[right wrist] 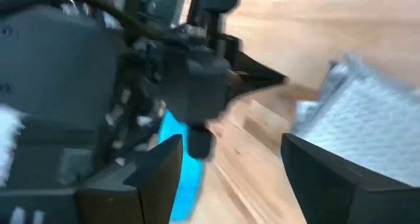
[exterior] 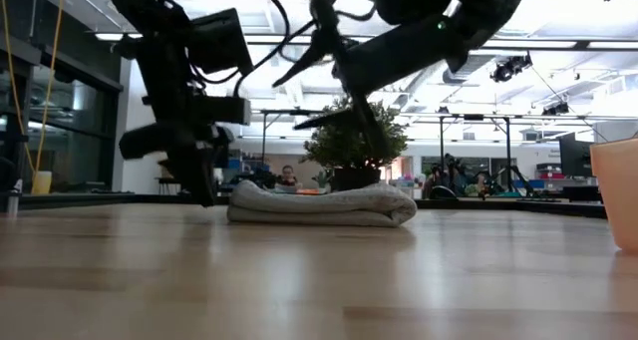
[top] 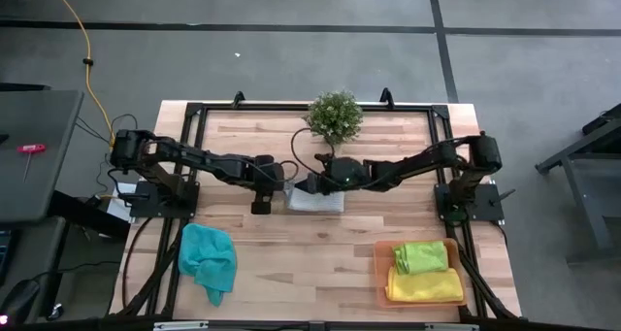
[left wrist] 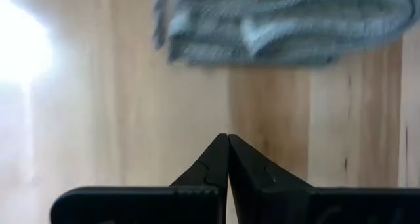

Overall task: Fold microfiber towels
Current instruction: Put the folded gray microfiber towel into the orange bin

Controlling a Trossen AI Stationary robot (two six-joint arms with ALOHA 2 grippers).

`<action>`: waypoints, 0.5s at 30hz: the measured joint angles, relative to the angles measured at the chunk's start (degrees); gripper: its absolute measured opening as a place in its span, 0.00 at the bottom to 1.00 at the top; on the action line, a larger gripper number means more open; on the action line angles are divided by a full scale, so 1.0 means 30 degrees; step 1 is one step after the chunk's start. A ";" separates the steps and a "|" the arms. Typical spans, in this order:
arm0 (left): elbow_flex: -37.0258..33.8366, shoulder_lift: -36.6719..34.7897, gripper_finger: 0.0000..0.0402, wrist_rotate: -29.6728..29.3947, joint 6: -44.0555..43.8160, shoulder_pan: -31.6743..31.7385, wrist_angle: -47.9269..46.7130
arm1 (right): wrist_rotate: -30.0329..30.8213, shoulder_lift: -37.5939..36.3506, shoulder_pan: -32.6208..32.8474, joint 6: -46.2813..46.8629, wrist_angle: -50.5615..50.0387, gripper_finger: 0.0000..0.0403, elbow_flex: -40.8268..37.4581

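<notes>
Pale wooden boards make up your worktop (top: 320, 248), with a large open room behind it in the low view. Your right tool (top: 312, 184) hangs over the right part of the grey towel (top: 315, 199) at mid-worktop, its fingers (right wrist: 331, 178) partly open with nothing between them; it looks as though that arm is approaching the cloth to grasp it. Your left tool (left wrist: 228, 159) sits just left of the same towel, pressed together and empty, tips pointing at the fold, probably placed there to steady or tidy the edge.

That grey towel lies flat as a neat layered bundle, so you can judge it as folded. A potted plant (top: 335, 115) stands just beyond it toward the far edge, well out of the folding area. On your near right, the orange tray (top: 380, 273) holds the lime green towel (top: 422, 256) resting on top of a yellow towel (top: 427, 286), evidently the finished pile. On your near left, the teal towel (top: 208, 259) lies crumpled and loose, so it appears to be the one left to fold.
</notes>
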 joint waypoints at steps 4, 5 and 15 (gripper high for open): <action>0.0003 -0.2237 0.00 -0.0114 -0.0394 0.0436 -0.0718 | -0.0316 -0.1834 -0.0505 -0.2575 -0.3550 0.62 0.0007; 0.0003 -0.2859 0.00 -0.0081 -0.0575 0.0529 -0.0739 | -0.0321 -0.2340 -0.0591 -0.3359 -0.4560 0.62 0.0007; 0.0034 -0.4845 0.00 0.2300 -0.1026 0.0268 0.5173 | 0.0258 -0.7021 0.0453 -0.6705 -1.3692 0.62 -0.2539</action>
